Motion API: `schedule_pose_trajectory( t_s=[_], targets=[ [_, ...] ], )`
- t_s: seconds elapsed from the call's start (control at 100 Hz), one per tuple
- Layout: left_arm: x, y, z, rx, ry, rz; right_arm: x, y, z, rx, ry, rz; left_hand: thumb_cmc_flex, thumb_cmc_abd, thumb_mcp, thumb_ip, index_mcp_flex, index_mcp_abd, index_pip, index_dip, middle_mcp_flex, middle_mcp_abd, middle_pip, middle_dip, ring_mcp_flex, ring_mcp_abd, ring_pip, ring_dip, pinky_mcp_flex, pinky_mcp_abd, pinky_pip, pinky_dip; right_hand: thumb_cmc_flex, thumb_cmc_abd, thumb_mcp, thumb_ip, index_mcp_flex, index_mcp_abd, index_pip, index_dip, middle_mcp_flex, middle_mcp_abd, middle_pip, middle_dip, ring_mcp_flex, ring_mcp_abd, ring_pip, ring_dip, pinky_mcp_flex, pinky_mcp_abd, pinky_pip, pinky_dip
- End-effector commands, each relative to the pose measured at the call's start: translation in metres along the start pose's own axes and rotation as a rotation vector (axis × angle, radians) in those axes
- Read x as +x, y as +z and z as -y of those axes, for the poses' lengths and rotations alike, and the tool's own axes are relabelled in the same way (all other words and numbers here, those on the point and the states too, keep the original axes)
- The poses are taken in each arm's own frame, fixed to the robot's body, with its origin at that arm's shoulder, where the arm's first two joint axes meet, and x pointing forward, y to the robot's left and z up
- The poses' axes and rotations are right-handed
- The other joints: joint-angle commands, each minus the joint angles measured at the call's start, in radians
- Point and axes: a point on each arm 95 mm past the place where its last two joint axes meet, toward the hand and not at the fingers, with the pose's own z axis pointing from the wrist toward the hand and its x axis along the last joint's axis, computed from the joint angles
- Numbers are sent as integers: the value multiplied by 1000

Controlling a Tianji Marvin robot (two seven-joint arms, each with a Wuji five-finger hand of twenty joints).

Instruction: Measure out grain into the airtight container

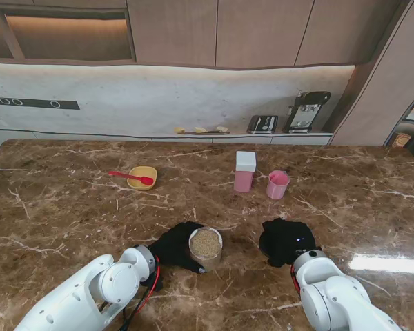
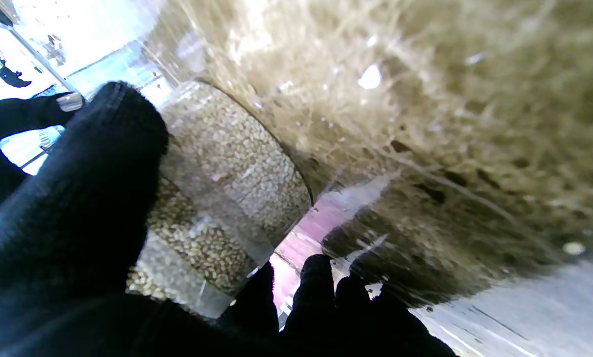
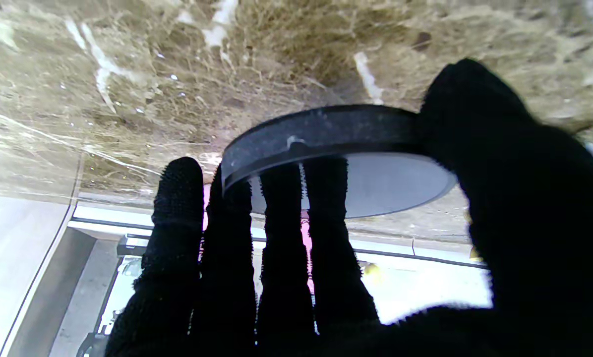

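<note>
Clear glass jar of grain (image 1: 205, 246) stood near the table's front edge, already full, black-gloved left hand (image 1: 174, 245) clamped round it. Right hand (image 1: 285, 241) pinched the round dark lid (image 3: 326, 136). Only sealing seemed left.

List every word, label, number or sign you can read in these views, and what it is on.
None can be read.
Pink container, pink cup, grain jar, dark lid: no print shows.
Back counter appliances: any markings too small to read.
</note>
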Motion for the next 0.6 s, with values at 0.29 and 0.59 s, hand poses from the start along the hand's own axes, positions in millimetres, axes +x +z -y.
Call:
schedule_pose_trajectory(
  t_s=[0.29,0.59],
  targets=[
    [-30,-11,-31,-92,4,86,2,11,17,36,-19,8,95,170,156,39,65,-65,110,27,-6,-15,20,11,42,202,69,31,89,239,160,87,-11,9,99,-3,-48,18,16,28,-93,7,9,3,-74,-80,5,-6,-62,1,-59,-14],
    [-33,-10,-33,-94,7,92,4,9,16,77,-37,6,93,180,146,40,58,-62,107,25,-8,-15,18,11,42,203,69,31,89,238,161,86,-54,13,85,-3,-118,64,-52,0,-178,23,-21,-50,-156,-62,-118,-104,-146,14,-158,-11]
  ],
)
